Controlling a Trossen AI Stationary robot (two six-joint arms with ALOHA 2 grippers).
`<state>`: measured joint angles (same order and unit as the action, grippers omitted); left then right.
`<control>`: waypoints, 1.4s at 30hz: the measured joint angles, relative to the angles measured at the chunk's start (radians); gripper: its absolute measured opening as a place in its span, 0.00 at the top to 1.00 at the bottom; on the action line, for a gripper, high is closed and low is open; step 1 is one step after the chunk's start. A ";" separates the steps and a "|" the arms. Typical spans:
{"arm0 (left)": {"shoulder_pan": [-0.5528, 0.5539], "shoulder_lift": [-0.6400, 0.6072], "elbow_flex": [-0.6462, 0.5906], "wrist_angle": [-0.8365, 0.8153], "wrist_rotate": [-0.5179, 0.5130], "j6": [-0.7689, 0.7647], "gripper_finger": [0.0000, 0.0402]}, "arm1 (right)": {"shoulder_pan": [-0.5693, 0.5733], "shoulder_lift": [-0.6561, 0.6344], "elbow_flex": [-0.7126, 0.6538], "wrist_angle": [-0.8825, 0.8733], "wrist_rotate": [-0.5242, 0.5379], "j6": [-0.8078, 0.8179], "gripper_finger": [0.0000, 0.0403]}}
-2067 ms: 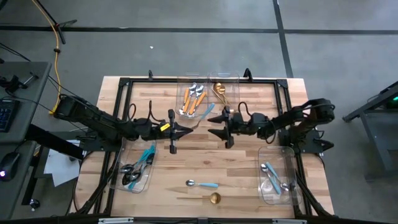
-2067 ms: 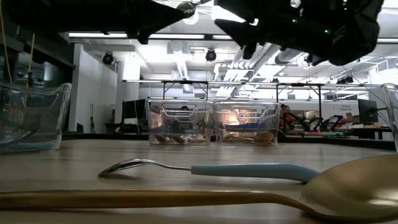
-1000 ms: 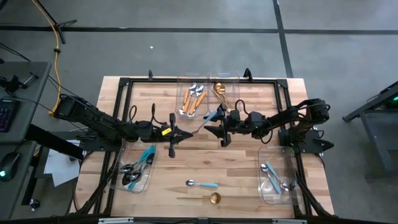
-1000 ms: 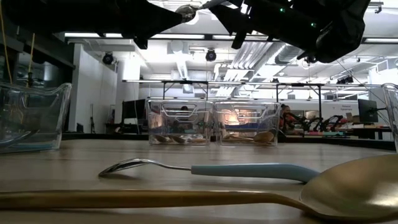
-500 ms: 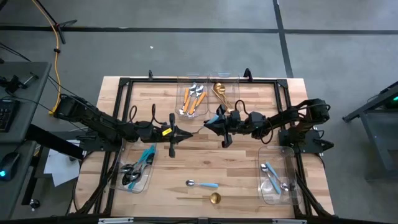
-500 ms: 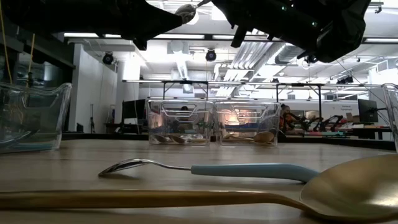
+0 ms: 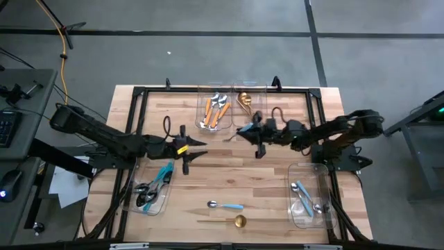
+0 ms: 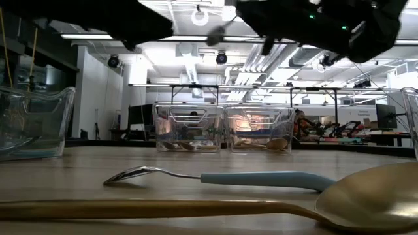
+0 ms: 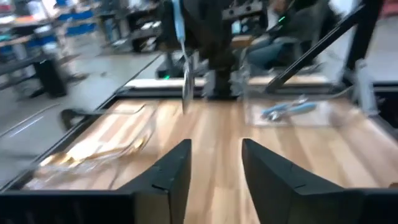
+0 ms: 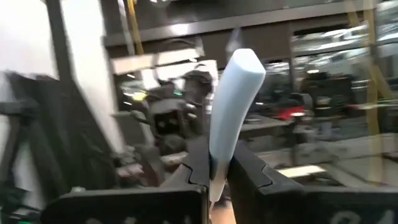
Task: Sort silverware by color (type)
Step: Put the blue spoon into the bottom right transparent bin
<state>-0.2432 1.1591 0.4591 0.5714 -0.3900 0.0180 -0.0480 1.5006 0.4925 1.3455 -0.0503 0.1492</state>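
Note:
My right gripper [image 7: 244, 130] is over the table's middle, shut on a spoon [image 7: 236, 132] with a light-blue handle and a silver head [image 9: 185, 87]. My left gripper [image 7: 201, 144] stands open a short way to the spoon's left, with nothing between its fingers [image 9: 168, 180]. A second light-blue spoon [image 7: 225, 205] and a gold spoon [image 7: 239, 221] lie flat on the table near the front edge. My right gripper pinches the spoon's light-blue handle [image 10: 219, 155] between its two fingers, which come in about level from the table's right and lie across it. The handle's free end [image 10: 244, 65] sticks out past the fingers. The spoon is lifted clear, with its head [image 8: 215, 36] tilted lower, toward the left gripper.
Two clear bins stand at the far edge, one with orange-handled pieces [image 7: 216, 107] and one with gold ones [image 7: 246, 101]. A bin at the near left [image 7: 152, 191] holds dark-headed blue pieces. A bin at the near right [image 7: 305, 198] holds light-blue ones. A black frame rims the table.
The spoon has passed from one gripper to the other. My right gripper shut on its handle, then my left gripper opened, let go of the head end and drew back toward the table's left. My right gripper has carried the spoon a little toward the right.

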 joint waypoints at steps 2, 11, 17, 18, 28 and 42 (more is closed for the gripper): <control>-0.015 -0.061 0.000 -0.095 -0.068 -0.019 0.64 | -0.016 -0.079 -0.055 -0.059 0.036 -0.040 0.96; -0.003 -0.200 -0.088 -0.102 -0.199 -0.083 0.63 | -0.045 -0.358 -0.130 -0.472 0.076 -0.085 0.96; 0.067 -0.200 -0.171 0.090 -0.040 -0.061 0.63 | 0.004 -0.363 -0.128 -0.466 0.040 -0.136 0.96; 0.078 -0.200 -0.171 0.100 -0.003 -0.061 0.63 | 0.008 -0.363 -0.127 -0.466 0.039 -0.145 0.96; 0.121 -0.196 -0.171 0.111 0.084 -0.066 0.63 | 0.010 -0.363 -0.128 -0.466 0.039 -0.154 0.96; 0.125 -0.196 -0.171 0.107 0.084 -0.060 0.63 | 0.012 -0.361 -0.127 -0.473 0.039 -0.148 0.96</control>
<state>-0.1179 0.9630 0.2886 0.6786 -0.3058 -0.0423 -0.0364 1.1397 0.3653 0.8722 -0.0109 0.0014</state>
